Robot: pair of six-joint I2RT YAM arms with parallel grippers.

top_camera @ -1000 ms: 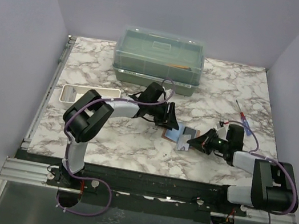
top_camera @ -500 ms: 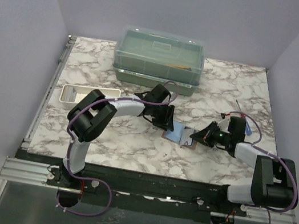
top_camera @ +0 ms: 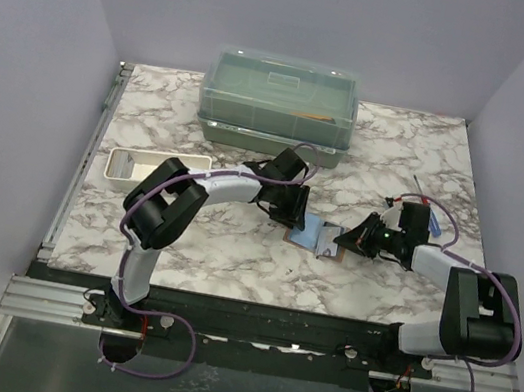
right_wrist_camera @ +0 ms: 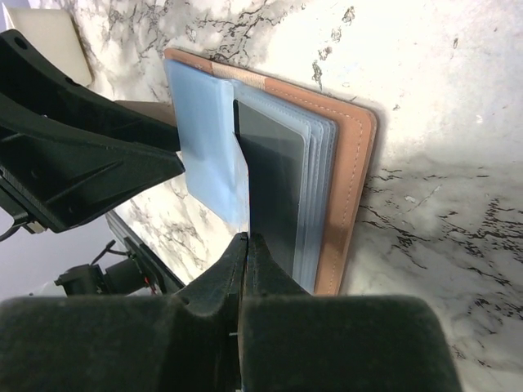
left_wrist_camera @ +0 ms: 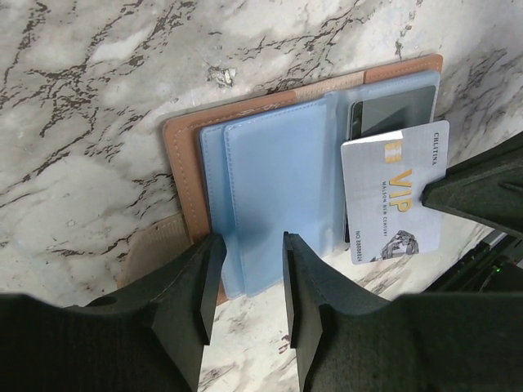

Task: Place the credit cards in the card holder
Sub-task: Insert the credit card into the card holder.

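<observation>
Two cards are in view, and one looks to be on its way into a pocket. At the left of the counter [top_camera: 232,252] a white tray [top_camera: 187,159] sits well apart from the work. The left tool [left_wrist_camera: 252,253] is low over the left half of the card holder [left_wrist_camera: 270,171], jaws narrowly parted with nothing between them. I cannot tell whether it presses the leather. The holder lies open on the counter, brown outside with blue pockets, and a dark card [left_wrist_camera: 392,110] is tucked into its right side. A pale card [left_wrist_camera: 392,196] overlaps that side, pinched at its right edge by the clamped right tool [right_wrist_camera: 247,238].

The next move seems to call for lining the card's edge up with a pocket mouth and sliding it leftward while the holder is steadied.

"VIP" reads in gold; the smaller print is unclear.
</observation>
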